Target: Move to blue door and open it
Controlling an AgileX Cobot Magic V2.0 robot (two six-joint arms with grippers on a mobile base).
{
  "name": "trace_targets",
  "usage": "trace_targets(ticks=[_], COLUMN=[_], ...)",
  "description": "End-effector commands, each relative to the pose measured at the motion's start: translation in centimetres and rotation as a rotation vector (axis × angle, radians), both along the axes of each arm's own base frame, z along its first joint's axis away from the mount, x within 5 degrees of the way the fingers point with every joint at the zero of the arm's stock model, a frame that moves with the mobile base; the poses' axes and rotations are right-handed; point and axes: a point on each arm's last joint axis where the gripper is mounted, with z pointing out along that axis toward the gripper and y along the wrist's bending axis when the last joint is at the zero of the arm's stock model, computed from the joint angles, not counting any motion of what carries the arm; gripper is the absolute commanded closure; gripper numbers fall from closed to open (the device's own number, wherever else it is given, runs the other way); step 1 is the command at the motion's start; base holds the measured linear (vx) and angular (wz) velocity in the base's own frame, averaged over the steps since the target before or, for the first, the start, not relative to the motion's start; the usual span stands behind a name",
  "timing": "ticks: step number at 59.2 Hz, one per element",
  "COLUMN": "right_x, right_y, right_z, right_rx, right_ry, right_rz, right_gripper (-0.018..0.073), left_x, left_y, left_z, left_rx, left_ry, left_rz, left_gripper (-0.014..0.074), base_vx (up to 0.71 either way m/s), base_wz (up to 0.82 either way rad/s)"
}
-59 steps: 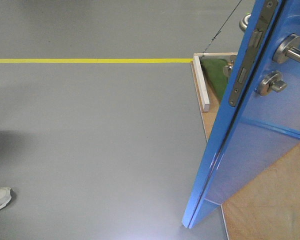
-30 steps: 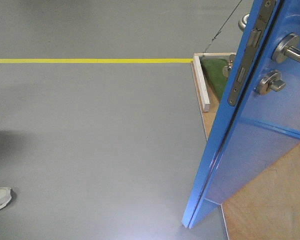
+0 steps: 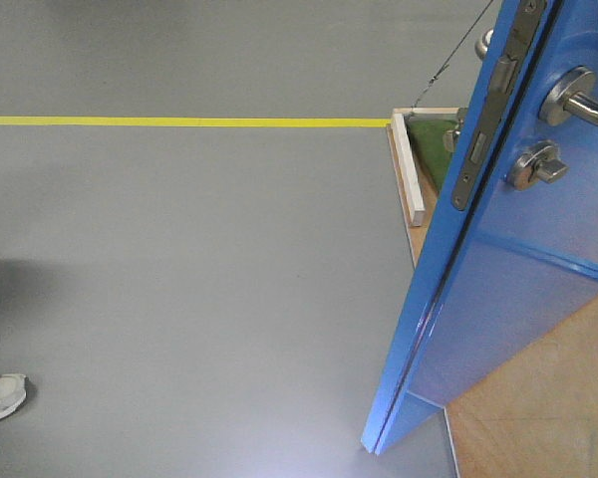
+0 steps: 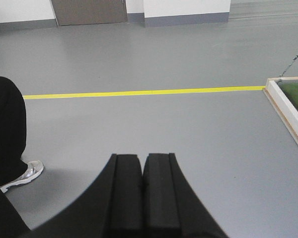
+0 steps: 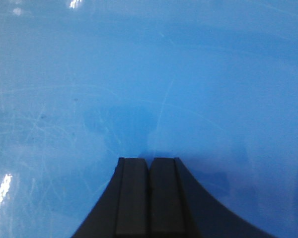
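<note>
Jaws left: together, empty | jaws right: together, facing blue door [image 5: 149, 74]

grey floor ahead of a closed left gripper

the left gripper [image 4: 143, 163] fills the bottom middle of the frame, its two black fingers [image 4: 126, 193] pressed flat against each other with nothing between them. beyond it lies a smooth grey floor [image 4: 179, 124], crossed from side to side by a yellow line [image 4: 139, 92]. at the left edge a black trouser leg [image 4: 5, 129] stands over a pale shoe [image 4: 25, 174] resting on the floor. at the right edge is a low wooden frame [image 4: 288, 78] with a white bar [image 4: 288, 111] lying along its near side and a green mat [image 4: 297, 94] just behind the bar. a thin dark cable [image 4: 294, 59] rises from the frame's corner. the far wall is white with a grey skirting [image 4: 186, 20] and a dark door [image 4: 89, 12].
</note>
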Motion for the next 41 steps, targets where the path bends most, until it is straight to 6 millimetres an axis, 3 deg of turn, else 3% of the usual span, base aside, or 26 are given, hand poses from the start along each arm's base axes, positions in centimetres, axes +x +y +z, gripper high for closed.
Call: trace_targets(ticks=[1,41], right_x=[-0.43,-0.43], right_y=[0.20,0.20], right_z=[1.37,1.37], right_rx=[0.000,0.000], right_ry=[-0.046,-0.046], right_rz=[0.011,0.011], right_gripper=[0.0557,0.0557], left_x=[0.11,0.11], left_y=[-0.04,-0.04], left_z=[0.64,0.64], left_rx=[0.002,0.002], left_ry=[-0.089,-0.089], left_rz=[-0.007,-0.007], left_gripper=[0.0526,0.0526], base_vx=[0.06,0.11], base_wz=[0.03,0.04])
